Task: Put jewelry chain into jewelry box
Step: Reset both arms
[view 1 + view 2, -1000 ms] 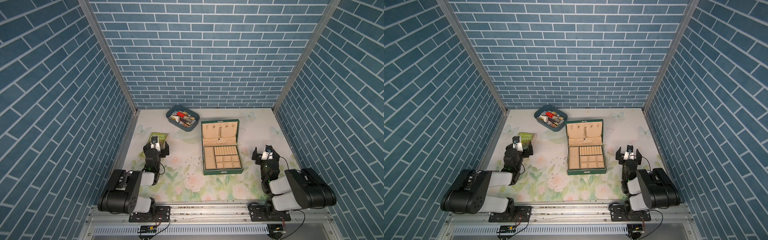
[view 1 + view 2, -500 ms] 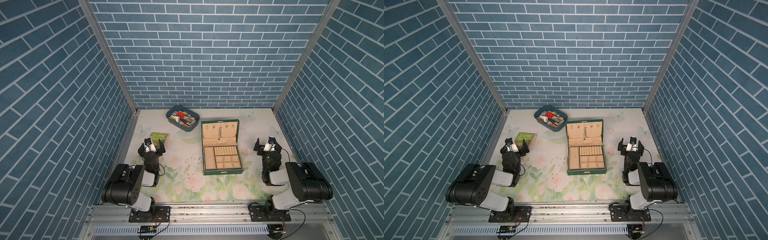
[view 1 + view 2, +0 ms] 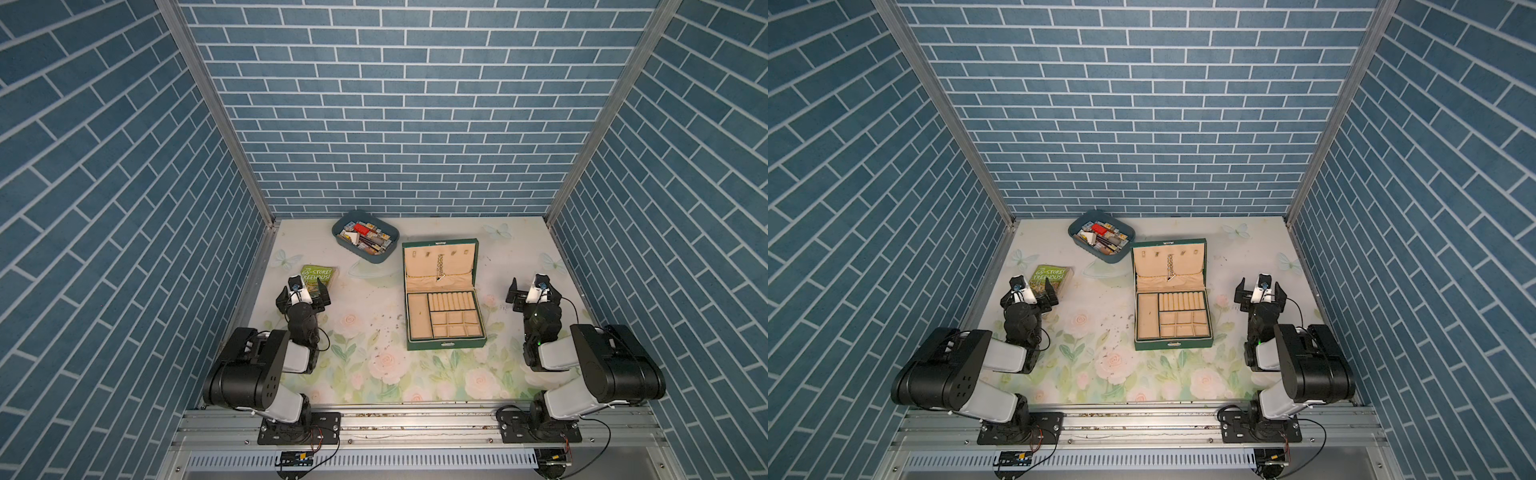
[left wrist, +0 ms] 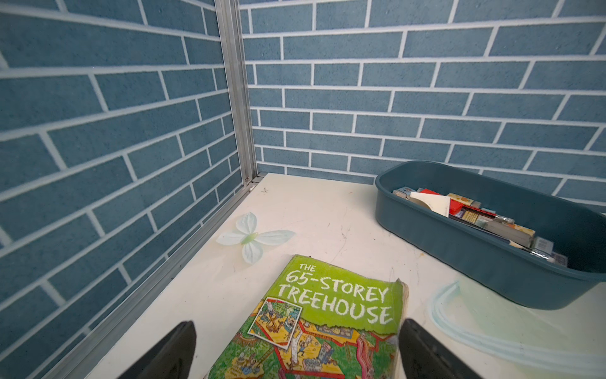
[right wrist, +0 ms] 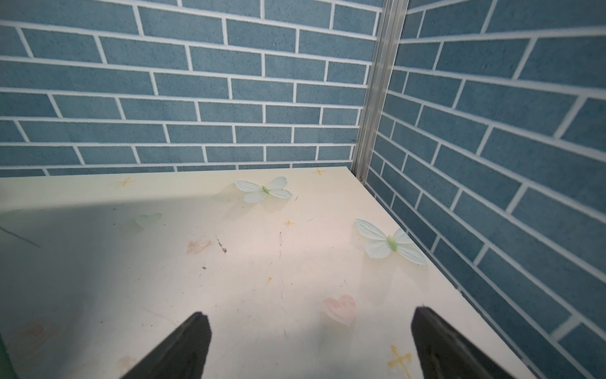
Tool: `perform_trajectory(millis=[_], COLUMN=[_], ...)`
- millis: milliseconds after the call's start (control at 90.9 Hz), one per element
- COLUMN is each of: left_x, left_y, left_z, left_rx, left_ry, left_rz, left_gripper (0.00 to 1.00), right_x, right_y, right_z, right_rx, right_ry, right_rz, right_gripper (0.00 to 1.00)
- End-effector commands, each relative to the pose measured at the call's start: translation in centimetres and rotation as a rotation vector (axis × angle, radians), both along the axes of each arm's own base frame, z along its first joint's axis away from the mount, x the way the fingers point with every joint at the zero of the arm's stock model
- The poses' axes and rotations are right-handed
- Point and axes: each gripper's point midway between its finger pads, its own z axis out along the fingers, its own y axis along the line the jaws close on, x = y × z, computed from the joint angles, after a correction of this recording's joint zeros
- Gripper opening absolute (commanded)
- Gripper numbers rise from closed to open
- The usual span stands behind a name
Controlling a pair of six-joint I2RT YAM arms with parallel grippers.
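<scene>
The jewelry chain (image 3: 440, 268) is lying on the beige lining inside the open lid of the jewelry box (image 3: 478, 266), dark bead toward the hinge. Shutting the lid carelessly could be pinching or spilling it. The tray compartments are looking empty. The blue-grey bin (image 3: 376, 258) is holding small clutter. Left gripper (image 3: 304, 295) and right gripper (image 3: 535, 291) are both hanging wide apart, holding nothing.

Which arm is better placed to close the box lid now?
Probably the right: its open claw stands beside the box; the chain lies inside. The left claw is over the book.
</scene>
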Motion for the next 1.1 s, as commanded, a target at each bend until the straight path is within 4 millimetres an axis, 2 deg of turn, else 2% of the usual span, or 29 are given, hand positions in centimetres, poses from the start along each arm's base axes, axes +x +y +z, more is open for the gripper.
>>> perform_trajectory(millis=[0, 429, 462, 506, 550, 583, 627, 649, 671, 704, 726, 759, 803, 858, 1089], left_x=[0.2, 0.3, 0.6, 1.0, 0.7, 0.9, 0.8, 0.5, 0.5, 1.1, 1.3, 1.0, 0.9, 1.1, 1.4], left_y=[0.3, 0.2, -0.5, -3.0, -3.5, -2.9, -0.6, -0.2, -0.6, -2.5, -3.0, -2.5, -1.9, -1.4, -2.1], left_z=[0.8, 0.7, 0.6, 0.5, 0.7, 0.7, 0.6, 0.8, 0.8, 0.3, 0.3, 0.9, 0.2, 0.7, 0.4], left_rx=[-0.001, 0.002, 0.017, 0.058, 0.061, 0.041, -0.01, -0.011, 0.002, 0.041, 0.04, 0.031, 0.017, 0.013, 0.019], left_ry=[-0.028, -0.024, -0.013, 0.002, -0.017, -0.018, -0.014, -0.032, -0.032, 0.009, 0.016, -0.023, 0.003, -0.013, 0.006], left_rz=[0.012, 0.008, -0.037, -0.193, -0.23, -0.2, -0.077, -0.056, -0.075, -0.186, -0.218, -0.195, -0.159, -0.128, -0.169], left_gripper=[1.0, 1.0, 1.0, 1.0, 1.0, 1.0, 1.0, 0.99, 1.0, 0.99, 1.0, 0.99, 1.0, 1.0, 1.0], right_x=[0.0, 0.0, 0.0, 0.0, 0.0, 0.0, 0.0, 0.0, 0.0, 0.0, 0.0, 0.0, 0.0, 0.0, 0.0], right_y=[0.1, 0.2, 0.2, 0.1, 0.2, 0.1, 0.1, 0.1, 0.2, 0.1, 0.2, 0.1, 0.2, 0.2, 0.2], right_z=[0.1, 0.1, 0.0, 0.1, 0.1, 0.1, 0.1, 0.0, 0.1, 0.1, 0.0, 0.0, 0.1, 0.1, 0.1], right_rx=[0.016, 0.016, 0.015, 0.015, 0.015, 0.015, 0.015, 0.015, 0.015, 0.015, 0.015, 0.015, 0.015, 0.015, 0.015], right_ry=[-0.002, -0.003, -0.002, -0.002, -0.004, -0.004, -0.003, -0.001, -0.004, -0.002, -0.001, -0.001, -0.002, -0.004, -0.002], right_rz=[0.007, 0.009, 0.008, 0.008, 0.008, 0.008, 0.008, 0.007, 0.008, 0.008, 0.008, 0.008, 0.009, 0.009, 0.009], right_gripper=[1.0, 1.0, 1.0, 1.0, 1.0, 1.0, 1.0, 1.0, 1.0, 1.0, 1.0, 1.0, 1.0, 1.0, 1.0])
